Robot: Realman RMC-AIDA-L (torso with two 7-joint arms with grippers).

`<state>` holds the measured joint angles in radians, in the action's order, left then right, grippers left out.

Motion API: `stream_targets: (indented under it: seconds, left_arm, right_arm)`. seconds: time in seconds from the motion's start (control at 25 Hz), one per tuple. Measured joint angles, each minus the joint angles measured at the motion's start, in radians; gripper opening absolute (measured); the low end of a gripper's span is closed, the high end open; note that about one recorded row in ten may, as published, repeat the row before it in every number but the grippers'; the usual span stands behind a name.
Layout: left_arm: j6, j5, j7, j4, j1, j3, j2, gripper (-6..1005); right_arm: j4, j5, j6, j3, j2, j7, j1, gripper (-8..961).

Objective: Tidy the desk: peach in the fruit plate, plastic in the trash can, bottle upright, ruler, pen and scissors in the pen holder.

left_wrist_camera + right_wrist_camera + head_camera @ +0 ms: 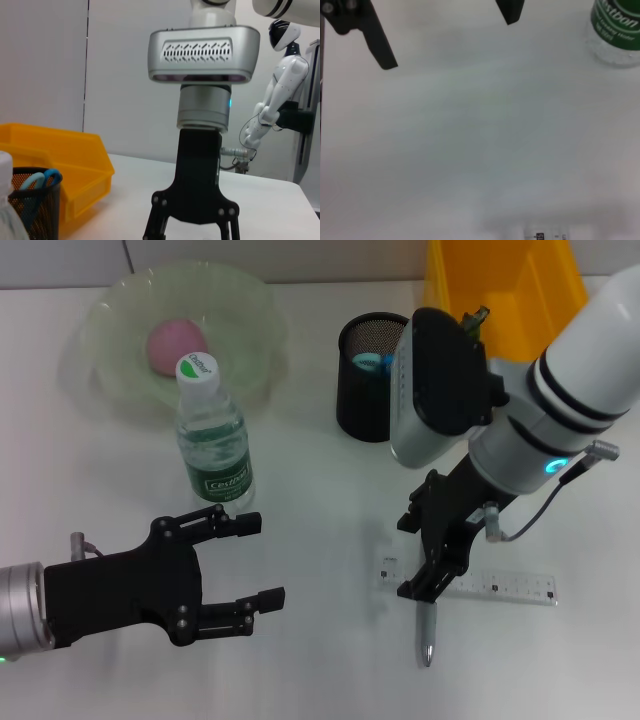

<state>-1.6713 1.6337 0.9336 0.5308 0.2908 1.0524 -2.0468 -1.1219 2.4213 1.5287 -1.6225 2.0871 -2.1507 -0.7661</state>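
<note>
The right gripper (432,578) is low over the pen (427,632), which lies on the desk (320,660) across the ruler (470,583); I cannot tell its grip. I think lifting the pen toward the pen holder (366,390) comes next. The left gripper (252,562) waits released near the bottle (213,440).

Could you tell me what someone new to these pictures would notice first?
Most striking is the right gripper, reaching down over the pen and the clear ruler at the near right of the desk. The left gripper waits with open fingers just in front of the upright bottle. Behind, the peach already lies in the green plate.
</note>
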Motion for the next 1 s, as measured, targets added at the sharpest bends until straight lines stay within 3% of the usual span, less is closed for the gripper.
stream_targets:
  seconds: [0.36,0.76,0.88,1.0]
  left_arm:
    - [0.002,0.000,0.001,-0.003,0.001,0.003,-0.002,815]
    - [0.005,0.000,0.001,0.000,0.003,0.007,-0.009,815]
    - [0.005,0.000,-0.001,-0.001,0.005,0.008,-0.010,815]
    - [0.006,0.000,-0.006,-0.006,0.011,0.005,-0.010,815]
  right_arm:
    - [0.041,-0.013,-0.084,-0.084,0.002,-0.012,-0.001,736]
    - [0.070,-0.010,-0.108,-0.097,0.002,-0.033,-0.013,715]
    - [0.067,-0.011,-0.107,-0.093,0.002,-0.033,-0.012,473]
    - [0.070,-0.011,-0.110,-0.092,0.001,-0.031,-0.010,420]
